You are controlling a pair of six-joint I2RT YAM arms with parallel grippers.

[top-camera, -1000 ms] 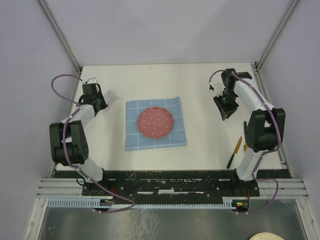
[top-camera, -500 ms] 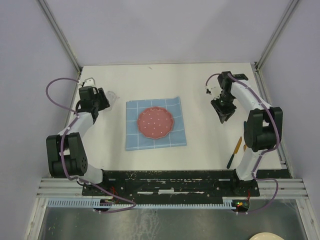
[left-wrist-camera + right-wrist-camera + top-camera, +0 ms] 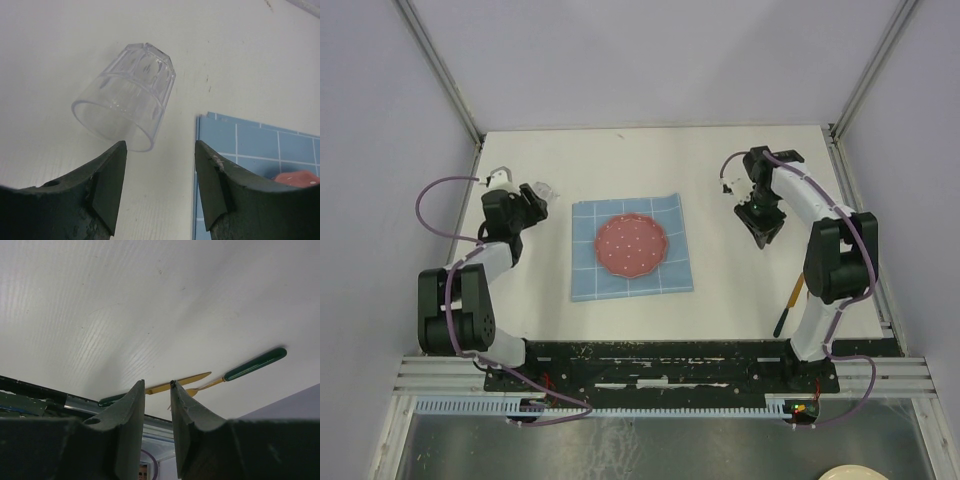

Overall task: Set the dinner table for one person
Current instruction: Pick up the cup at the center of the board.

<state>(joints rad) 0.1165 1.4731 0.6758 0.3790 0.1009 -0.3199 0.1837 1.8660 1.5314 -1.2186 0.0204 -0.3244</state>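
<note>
A clear glass (image 3: pixel 125 97) rests on the white dinner table (image 3: pixel 720 160) left of the blue placemat (image 3: pixel 630 245); it seems to lie on its side, mouth toward my fingers. My left gripper (image 3: pixel 160 185) stands open just short of the glass, with nothing between the jaws; in the top view the left gripper (image 3: pixel 525 207) and glass (image 3: pixel 543 191) sit side by side. A pink plate (image 3: pixel 632 245) lies on the placemat. My right gripper (image 3: pixel 760 215) hovers right of the mat, its jaws a narrow gap apart and empty. Knife (image 3: pixel 177 382) and fork (image 3: pixel 250 365) lie beyond it.
The knife (image 3: pixel 788 305) and fork (image 3: pixel 809 295) have green handles and lie by the right arm's base near the front edge. Grey walls close in the table on three sides. The placemat's edge (image 3: pixel 260 150) is just right of my left fingers.
My left gripper has opened. The right gripper has barely moved.
</note>
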